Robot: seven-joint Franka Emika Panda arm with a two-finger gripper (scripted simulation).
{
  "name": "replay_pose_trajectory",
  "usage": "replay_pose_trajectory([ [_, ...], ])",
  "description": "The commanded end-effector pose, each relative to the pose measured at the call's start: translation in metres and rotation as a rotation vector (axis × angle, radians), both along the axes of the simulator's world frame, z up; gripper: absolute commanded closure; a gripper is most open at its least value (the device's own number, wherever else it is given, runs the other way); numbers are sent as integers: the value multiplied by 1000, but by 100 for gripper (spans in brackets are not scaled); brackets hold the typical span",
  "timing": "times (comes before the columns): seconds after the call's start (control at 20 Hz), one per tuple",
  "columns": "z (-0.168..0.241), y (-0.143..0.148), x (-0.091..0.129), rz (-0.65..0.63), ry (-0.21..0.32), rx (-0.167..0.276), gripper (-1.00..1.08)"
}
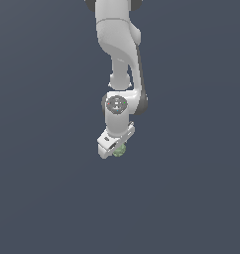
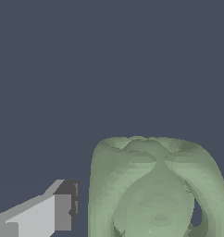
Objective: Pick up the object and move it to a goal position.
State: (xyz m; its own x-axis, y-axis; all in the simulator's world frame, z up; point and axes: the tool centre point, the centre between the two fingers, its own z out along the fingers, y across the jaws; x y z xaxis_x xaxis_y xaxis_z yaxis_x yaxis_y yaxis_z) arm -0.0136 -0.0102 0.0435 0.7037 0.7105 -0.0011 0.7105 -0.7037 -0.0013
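Arm with green object at the gripper.
Exterior view: the white gripper [image 1: 117, 148] hangs tilted, the object [image 1: 120, 150] tucked just under it; grasp cannot be confirmed. Wrist view: the object [image 2: 153, 190] sits beside one finger [image 2: 49, 215], a gap between them; opening width unclear.

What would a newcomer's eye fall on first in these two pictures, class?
In the exterior view, the white arm hangs down the middle of a plain dark grey-blue background, the small pale green lump peeping out beneath its gripper. In the wrist view that bumpy lump looms large, with one of the fingers beside it.
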Motion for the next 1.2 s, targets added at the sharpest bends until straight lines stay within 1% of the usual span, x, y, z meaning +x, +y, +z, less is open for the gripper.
replay_pose_trajectory([
  [0.0, -4, 0, 1, 0, -2, 0, -92],
  [0.05, -4, 0, 1, 0, -2, 0, -92],
  [0.1, -4, 0, 1, 0, -2, 0, 108],
  [0.75, -1, -1, 1, 0, -3, 0, 108],
  [0.95, 10, -4, 0, 0, -3, 0, 108],
  [1.15, 30, -8, -3, 0, -3, -1, 108],
])
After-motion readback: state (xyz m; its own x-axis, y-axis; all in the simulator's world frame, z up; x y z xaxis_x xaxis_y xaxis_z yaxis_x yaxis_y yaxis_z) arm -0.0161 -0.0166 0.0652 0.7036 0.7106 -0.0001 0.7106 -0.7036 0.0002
